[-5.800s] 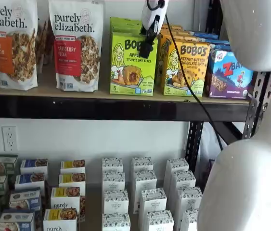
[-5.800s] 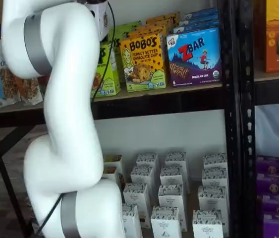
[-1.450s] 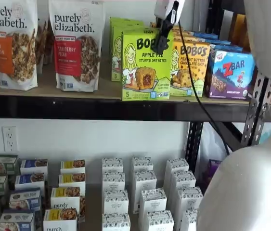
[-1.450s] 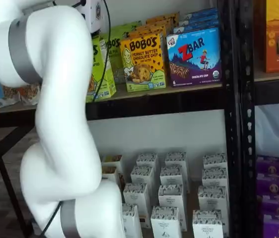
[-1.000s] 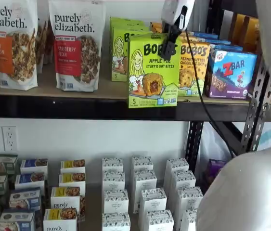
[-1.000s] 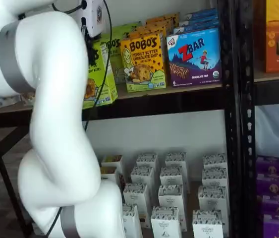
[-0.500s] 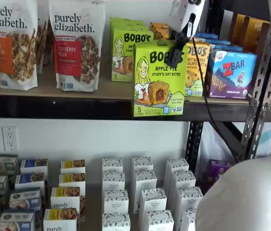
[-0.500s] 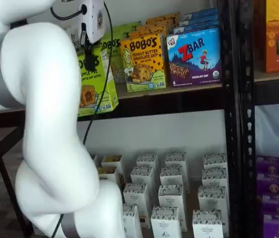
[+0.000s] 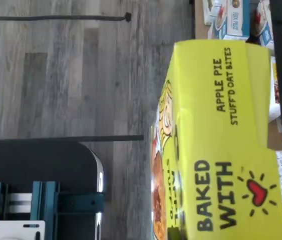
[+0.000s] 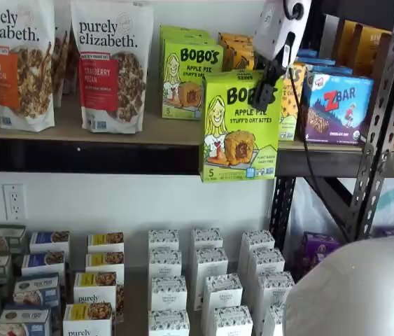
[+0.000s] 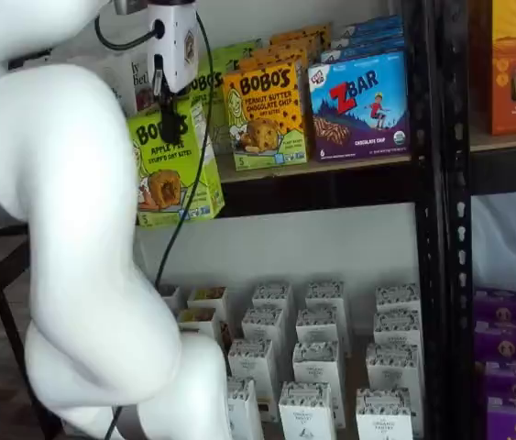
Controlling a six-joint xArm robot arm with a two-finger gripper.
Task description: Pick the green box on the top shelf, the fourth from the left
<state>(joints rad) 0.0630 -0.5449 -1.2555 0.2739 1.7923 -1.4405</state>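
Observation:
The green box (image 10: 239, 126), a lime Bobo's Apple Pie carton, hangs in the air in front of the top shelf (image 10: 113, 155), off the board. It shows in both shelf views (image 11: 173, 165) and fills much of the wrist view (image 9: 221, 145). My gripper (image 10: 263, 96) is shut on the green box at its top edge; its black fingers also show in a shelf view (image 11: 170, 128). The white gripper body rises above the box.
More green Bobo's cartons (image 10: 190, 77) stand behind on the shelf, with yellow-orange Bobo's cartons (image 11: 265, 115), a blue ZBar box (image 10: 338, 106) and granola bags (image 10: 111, 63) beside them. Rows of small cartons (image 10: 207, 280) fill the lower shelf. A black upright (image 11: 432, 220) stands at the right.
My gripper has drawn the green box out from the shelf toward the cameras, past the front beam, and a little lower. The cartons behind it now show.

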